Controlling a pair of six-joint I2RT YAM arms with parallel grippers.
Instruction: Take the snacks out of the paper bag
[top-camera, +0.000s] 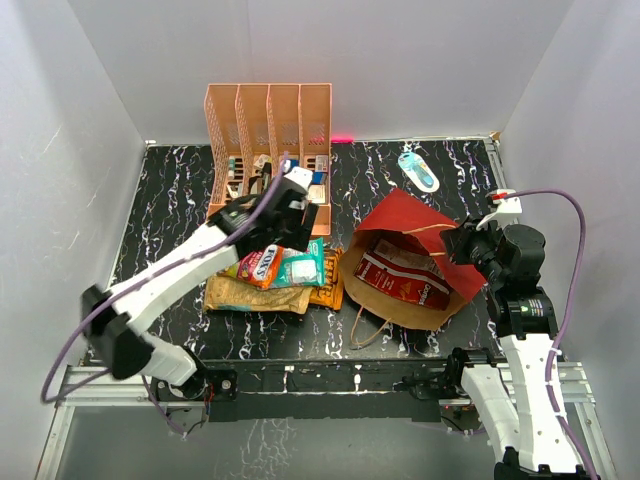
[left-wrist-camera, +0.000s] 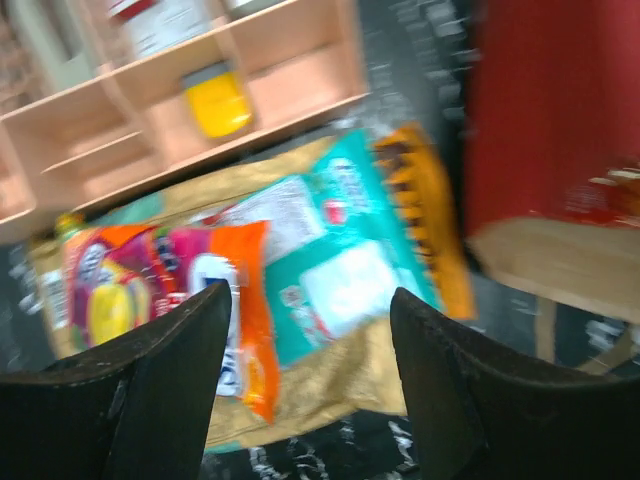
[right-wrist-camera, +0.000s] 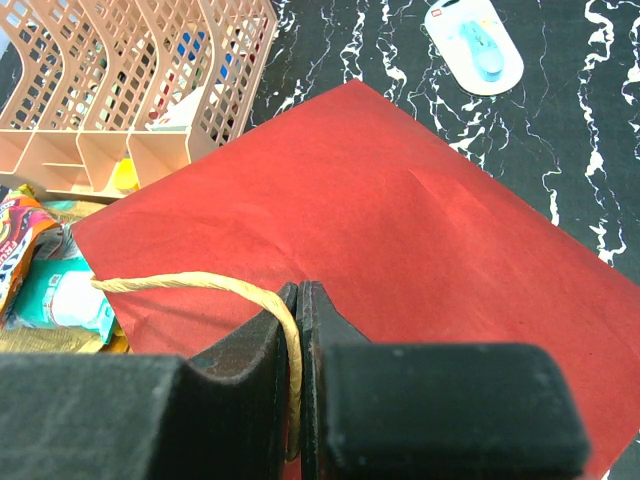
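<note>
The black marbled table (top-camera: 165, 195) bears organiser (top-camera: 268, 130), oval packet (top-camera: 418, 170), paper bag (top-camera: 405, 215) and snacks (top-camera: 255, 296).

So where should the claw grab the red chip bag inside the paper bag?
Probably its left end, nearest the open mouth. Come down from the left: the red chip bag lies flat inside the paper bag, whose red flap blocks the far side.
</note>
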